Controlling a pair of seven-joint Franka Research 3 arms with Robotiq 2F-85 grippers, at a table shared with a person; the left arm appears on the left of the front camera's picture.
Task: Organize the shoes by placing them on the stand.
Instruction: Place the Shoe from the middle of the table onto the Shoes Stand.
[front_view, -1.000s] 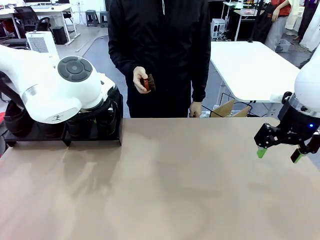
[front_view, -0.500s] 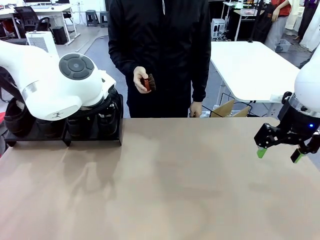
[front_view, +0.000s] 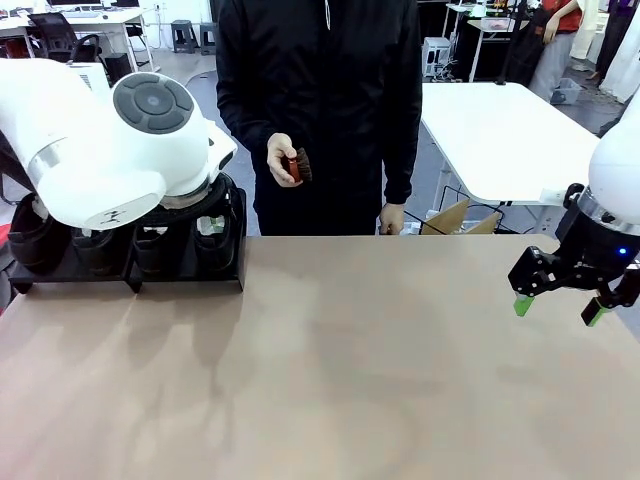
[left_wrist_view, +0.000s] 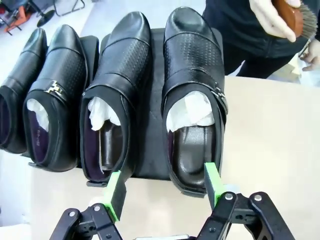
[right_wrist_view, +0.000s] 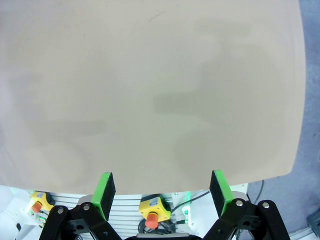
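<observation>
shoes: four black dress shoes (left_wrist_view: 192, 100) side by side on the stand (left_wrist_view: 156, 125), toes toward the person; stand at tabletop (front_view: 350, 370) far left corner
left gripper (left_wrist_view: 164, 187): wide open, empty, above the heels; likely just released
right gripper (front_view: 556, 305): open, empty, idle at right edge
person: hand holds brush (front_view: 298, 166)
views: wrist shows shoe layout; front has arm blocking it

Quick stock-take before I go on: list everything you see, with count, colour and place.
shoes: four, glossy black, side by side on the stand, toes toward the person
stand: one, matte black, far left of the table
table: one, tan top
brush: one, brown, in the person's hand
person's hand: one, raised at the far side, holding the brush
left gripper: open, just behind the heels of the two nearest shoes
right gripper: open, above the table's right edge
</observation>
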